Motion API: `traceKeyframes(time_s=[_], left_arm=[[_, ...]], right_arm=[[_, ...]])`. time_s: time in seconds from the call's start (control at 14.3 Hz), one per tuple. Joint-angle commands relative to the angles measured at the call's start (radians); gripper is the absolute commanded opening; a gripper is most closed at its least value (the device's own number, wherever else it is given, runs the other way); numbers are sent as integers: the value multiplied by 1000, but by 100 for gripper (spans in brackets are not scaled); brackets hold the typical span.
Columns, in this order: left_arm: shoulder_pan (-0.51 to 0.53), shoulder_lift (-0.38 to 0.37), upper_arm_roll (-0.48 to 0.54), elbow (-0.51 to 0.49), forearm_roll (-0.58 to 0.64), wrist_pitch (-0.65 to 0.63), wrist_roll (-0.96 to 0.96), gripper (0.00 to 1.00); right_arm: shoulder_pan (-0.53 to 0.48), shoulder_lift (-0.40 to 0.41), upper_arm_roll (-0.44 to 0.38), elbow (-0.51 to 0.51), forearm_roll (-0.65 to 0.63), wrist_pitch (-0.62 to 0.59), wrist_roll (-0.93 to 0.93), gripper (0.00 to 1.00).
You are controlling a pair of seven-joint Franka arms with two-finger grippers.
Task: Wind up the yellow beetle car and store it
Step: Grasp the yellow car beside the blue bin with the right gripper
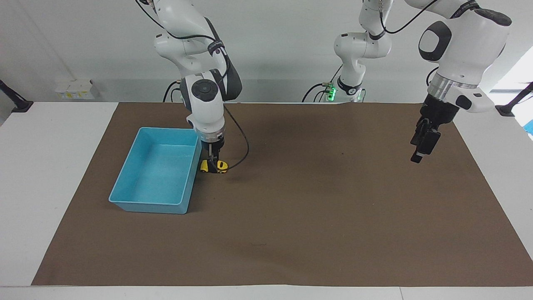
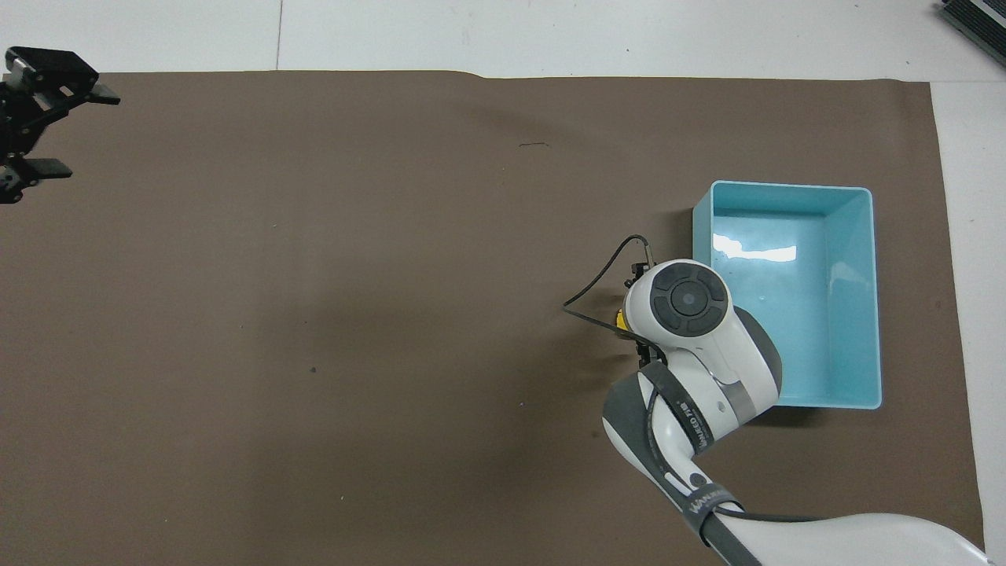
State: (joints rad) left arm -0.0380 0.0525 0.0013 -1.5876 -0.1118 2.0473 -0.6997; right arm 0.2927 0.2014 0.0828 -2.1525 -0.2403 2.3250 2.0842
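The yellow beetle car [image 1: 222, 166] stands on the brown mat right beside the blue bin [image 1: 166, 130], on the side toward the left arm. My right gripper [image 1: 213, 166] points straight down onto the car's middle, its open fingers straddling the body, so yellow shows on either side of them. In the overhead view the right wrist covers that gripper, and only a sliver of the car [image 2: 620, 319] shows by the bin [image 2: 786, 187]. My left gripper [image 1: 420, 148] hangs open and empty above the mat at the left arm's end, its fingers spread in the overhead view [image 2: 90, 134].
The blue bin has nothing in it. The brown mat [image 1: 291, 216] covers most of the white table. A black cable [image 1: 243, 146] loops from the right wrist over the mat beside the car.
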Motion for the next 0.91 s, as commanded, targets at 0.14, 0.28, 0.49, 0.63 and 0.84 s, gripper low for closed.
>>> traceKeyframes(time_s=[0.14,0.28,0.49,0.63,0.84], left_arm=[[18,-16,-12,15,12,-122,342,100],[20,-25,-14,14,12,-205,429,100],[20,-42,-14,12,15,-333,465,100],[18,-52,-15,6,44,-387,479,100],[20,-65,-14,-2,47,-432,566,100]], right_arm=[[-20,13,5,-50,-56,80,63,100],[-20,12,3,-53,-56,82,57,84],[-24,10,3,-50,-105,62,45,2],[-14,10,3,-29,-122,10,45,0],[28,10,5,54,-137,-93,47,0]])
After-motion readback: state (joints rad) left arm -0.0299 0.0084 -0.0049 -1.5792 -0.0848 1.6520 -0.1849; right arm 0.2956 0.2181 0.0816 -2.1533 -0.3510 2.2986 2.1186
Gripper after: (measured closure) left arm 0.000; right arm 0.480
